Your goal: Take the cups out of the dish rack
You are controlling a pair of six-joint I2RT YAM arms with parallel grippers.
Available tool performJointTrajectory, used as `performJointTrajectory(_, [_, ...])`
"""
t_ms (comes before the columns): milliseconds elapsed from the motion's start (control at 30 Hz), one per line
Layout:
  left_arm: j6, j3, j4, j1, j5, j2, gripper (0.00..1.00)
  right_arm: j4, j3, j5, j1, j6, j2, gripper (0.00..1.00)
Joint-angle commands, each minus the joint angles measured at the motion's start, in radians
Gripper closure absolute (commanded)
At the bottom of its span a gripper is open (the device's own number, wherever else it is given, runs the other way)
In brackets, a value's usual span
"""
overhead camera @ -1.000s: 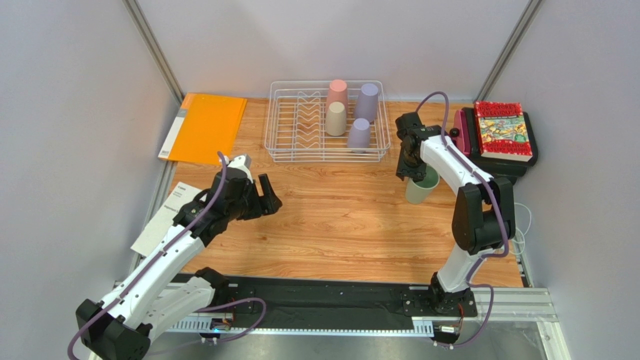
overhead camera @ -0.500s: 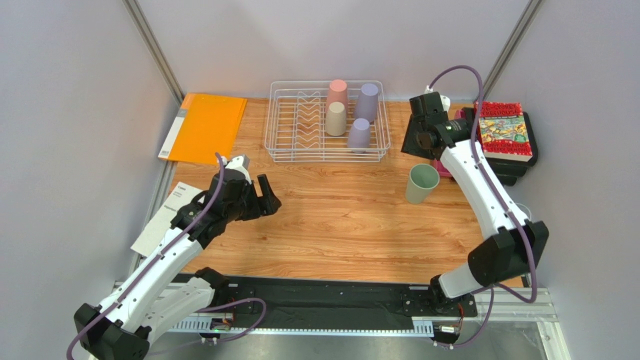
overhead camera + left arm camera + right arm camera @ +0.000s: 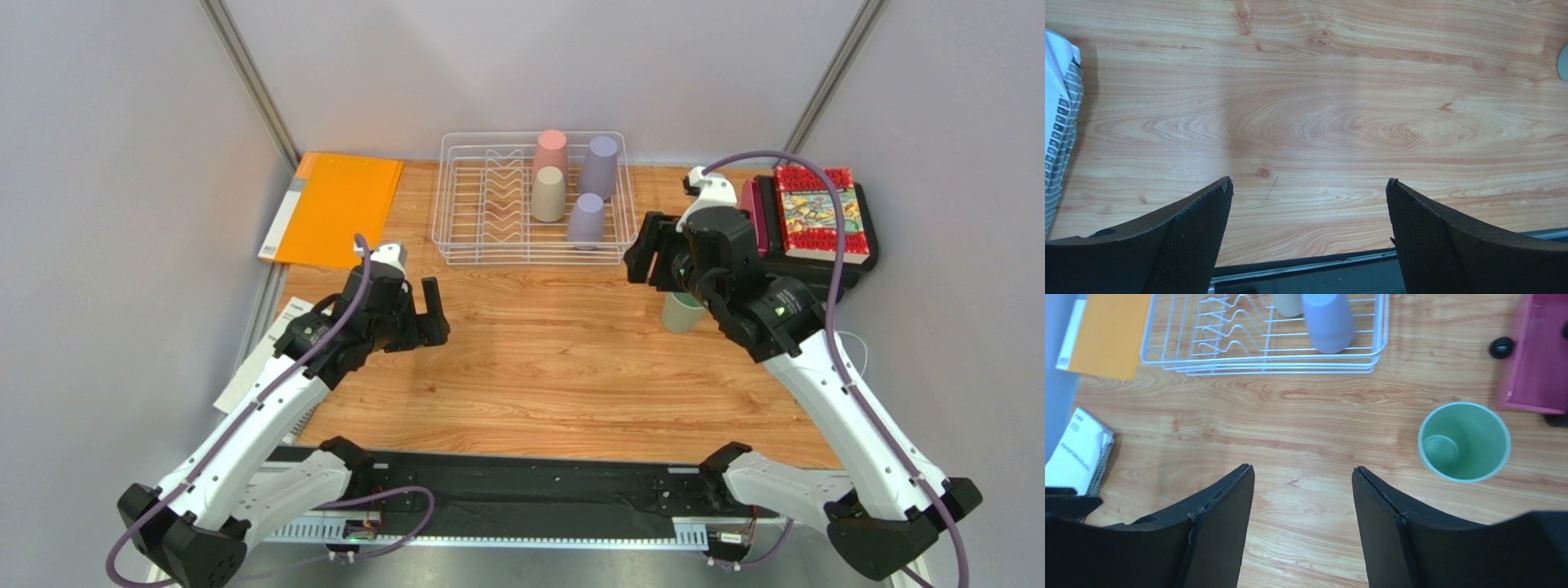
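Observation:
The white wire dish rack (image 3: 491, 233) stands at the back centre. It holds a pink cup (image 3: 551, 150), a beige cup (image 3: 548, 194) and two lavender cups (image 3: 600, 165) (image 3: 586, 218), all upside down. The sage green cup (image 3: 1464, 441) stands upright on the table right of the rack; in the top view it (image 3: 678, 314) is mostly hidden by the right arm. My right gripper (image 3: 653, 254) (image 3: 1303, 478) is open and empty, above the table between the rack (image 3: 1229, 361) and the green cup. My left gripper (image 3: 427, 321) (image 3: 1309, 187) is open and empty over bare wood at the left.
An orange folder (image 3: 334, 206) lies left of the rack. A white booklet (image 3: 264, 349) lies at the table's left edge. A colourful book (image 3: 822, 211) on a magenta and black stack sits at the right. Grey walls close in both sides.
My right gripper has let go of the green cup, risen, swung back and then come forward and left above the table. The cup stays standing. The left arm barely moved.

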Motion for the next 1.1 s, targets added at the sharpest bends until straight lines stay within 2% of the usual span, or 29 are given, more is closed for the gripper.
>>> performJointTrajectory(0, [0.050, 0.081, -0.051, -0.029, -0.050, 0.021, 0.00, 0.133, -0.073, -0.017, 0.079, 0.004, -0.051, 0.28])
performJointTrajectory(67, [0.061, 0.095, -0.054, -0.035, -0.055, 0.036, 0.00, 0.154, -0.105, -0.009, 0.125, 0.010, -0.073, 0.22])
performJointTrajectory(100, [0.065, 0.112, -0.056, -0.035, -0.052, 0.043, 0.00, 0.172, -0.119, 0.004, 0.143, 0.009, -0.077, 0.15])
performJointTrajectory(167, [0.084, 0.135, -0.057, -0.037, -0.047, 0.061, 0.00, 0.192, -0.140, 0.041, 0.208, 0.006, -0.083, 0.07])
performJointTrajectory(300, [0.107, 0.164, -0.062, -0.037, -0.049, 0.078, 0.00, 0.206, -0.163, 0.112, 0.327, -0.004, -0.068, 0.02])
performJointTrajectory(400, [0.126, 0.176, -0.059, -0.037, -0.041, 0.079, 0.00, 0.222, -0.177, 0.198, 0.462, -0.028, -0.051, 0.00])
performJointTrajectory(467, [0.136, 0.175, -0.053, -0.037, -0.038, 0.072, 0.00, 0.243, -0.186, 0.257, 0.499, -0.044, -0.045, 0.00])
performJointTrajectory(933, [0.156, 0.159, -0.011, -0.037, -0.004, 0.001, 0.00, 0.246, -0.196, 0.288, 0.504, -0.087, -0.030, 0.01])
performJointTrajectory(1033, [0.148, 0.155, -0.005, -0.037, -0.004, -0.003, 0.00, 0.266, -0.191, 0.328, 0.505, -0.091, -0.021, 0.01])
performJointTrajectory(1067, [0.145, 0.155, -0.004, -0.037, -0.004, -0.005, 0.00, 0.269, -0.171, 0.390, 0.505, -0.100, -0.012, 0.01])
